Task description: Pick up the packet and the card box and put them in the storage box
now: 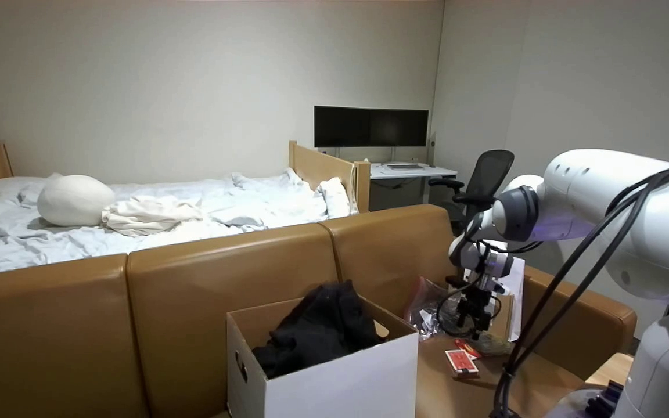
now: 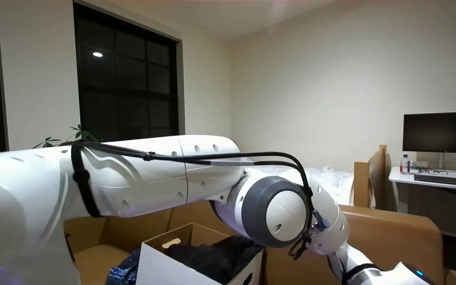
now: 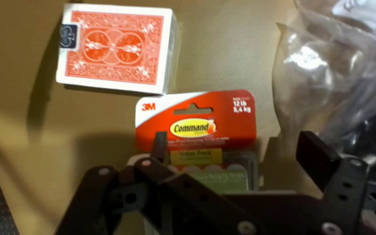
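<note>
So, one packet (image 3: 198, 142), one card box (image 3: 114, 49) on sofa (image 1: 230, 273); one storage box (image 1: 343, 377); jaws wide apart over packet.

Arm (image 2: 145, 180) is white, with rounded shell segments and small oval recesses. At a joint, a white disc (image 2: 286, 211) sits inside a dark grey ring (image 2: 253, 213). Black cables (image 2: 196, 157) run along the shell under a black strap (image 2: 82, 174); bluish connector (image 2: 321, 222) nearby. Gripper (image 3: 239, 152): black, angular links, silvery screw heads (image 3: 246, 227), blocky fingertips (image 3: 317, 160).
</note>
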You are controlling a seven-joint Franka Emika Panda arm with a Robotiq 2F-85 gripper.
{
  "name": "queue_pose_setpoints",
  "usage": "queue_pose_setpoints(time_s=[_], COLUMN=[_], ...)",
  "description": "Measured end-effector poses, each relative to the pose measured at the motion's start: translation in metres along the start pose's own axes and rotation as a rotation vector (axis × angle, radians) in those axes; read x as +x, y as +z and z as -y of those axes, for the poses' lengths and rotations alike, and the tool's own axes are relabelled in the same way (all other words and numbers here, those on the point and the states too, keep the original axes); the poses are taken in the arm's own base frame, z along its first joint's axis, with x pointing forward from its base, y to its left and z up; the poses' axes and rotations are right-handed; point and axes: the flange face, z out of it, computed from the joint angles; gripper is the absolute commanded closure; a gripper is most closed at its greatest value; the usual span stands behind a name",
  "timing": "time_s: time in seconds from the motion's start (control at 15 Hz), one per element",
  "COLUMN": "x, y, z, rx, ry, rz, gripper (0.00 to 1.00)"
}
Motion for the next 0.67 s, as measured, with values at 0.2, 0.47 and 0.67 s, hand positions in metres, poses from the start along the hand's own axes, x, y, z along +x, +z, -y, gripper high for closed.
queue_pose_setpoints(time_s=[0.2,0.47,0.67], x=[0.011,0.016,0.015], y=[-0.002,0.008,0.019], z=[0.000,-0.010,-0.019], rx=[0.047,0.012,-0.061], ry=[0.147,0.337,0.417], rz=[-0.047,-0.096,-0.152], gripper=[0.00,0.00,0.00])
